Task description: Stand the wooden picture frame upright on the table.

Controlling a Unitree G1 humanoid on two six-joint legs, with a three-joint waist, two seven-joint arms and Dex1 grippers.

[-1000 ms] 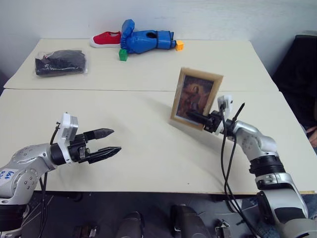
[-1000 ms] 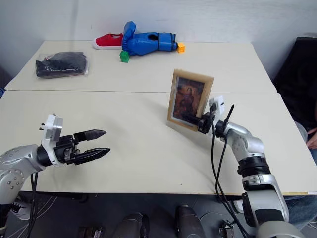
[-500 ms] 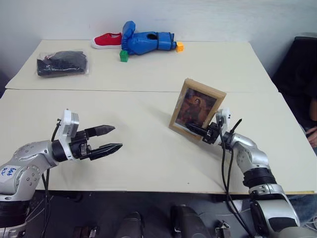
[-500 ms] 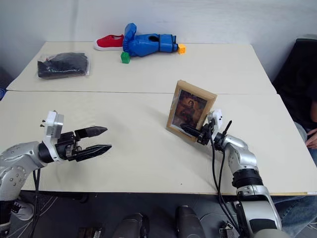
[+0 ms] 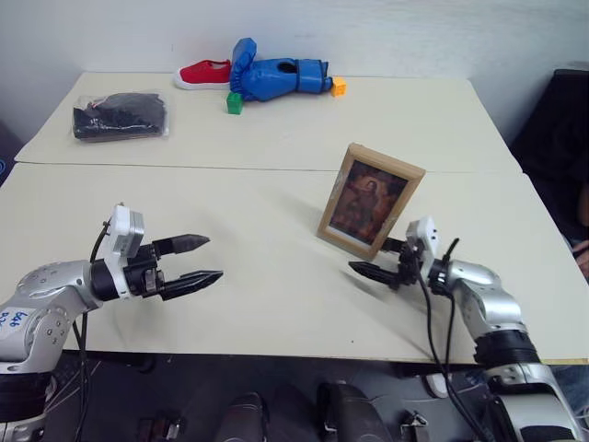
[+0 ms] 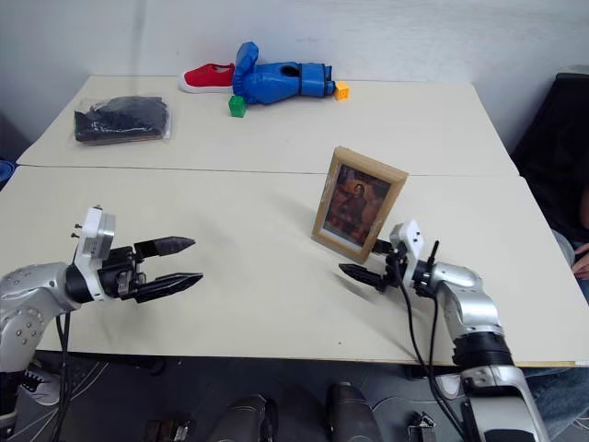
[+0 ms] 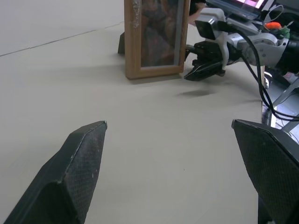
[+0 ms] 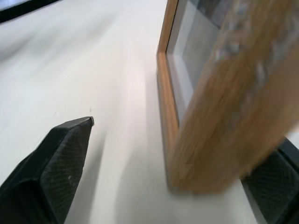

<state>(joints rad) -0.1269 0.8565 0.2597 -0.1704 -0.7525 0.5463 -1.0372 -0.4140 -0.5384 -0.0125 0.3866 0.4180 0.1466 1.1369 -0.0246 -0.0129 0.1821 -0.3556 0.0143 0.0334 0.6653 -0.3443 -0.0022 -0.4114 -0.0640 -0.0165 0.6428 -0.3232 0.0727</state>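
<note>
The wooden picture frame [image 5: 371, 198] stands upright on the table [image 5: 276, 212], right of centre, leaning slightly back with its reddish-brown portrait facing me. My right gripper [image 5: 373, 265] is open just in front of the frame's lower right corner, low over the tabletop. In the right wrist view that corner of the frame [image 8: 205, 93] sits between the spread fingers [image 8: 65, 154], with a clear gap on one side. Far off at the left, my left gripper [image 5: 213, 258] hovers open and empty, pointing toward the frame [image 7: 156, 37].
At the back of the far table lie a black packet [image 5: 118, 115], a red shoe [image 5: 202, 72], a blue boxing glove [image 5: 276, 78], a green block [image 5: 234, 103] and an orange block [image 5: 338, 87]. A dark chair [image 5: 561, 129] stands to the right.
My right gripper has opened, let go of the frame and drawn back and down. The frame, tilted half a second ago, now stands by itself. The left gripper has stayed put.
</note>
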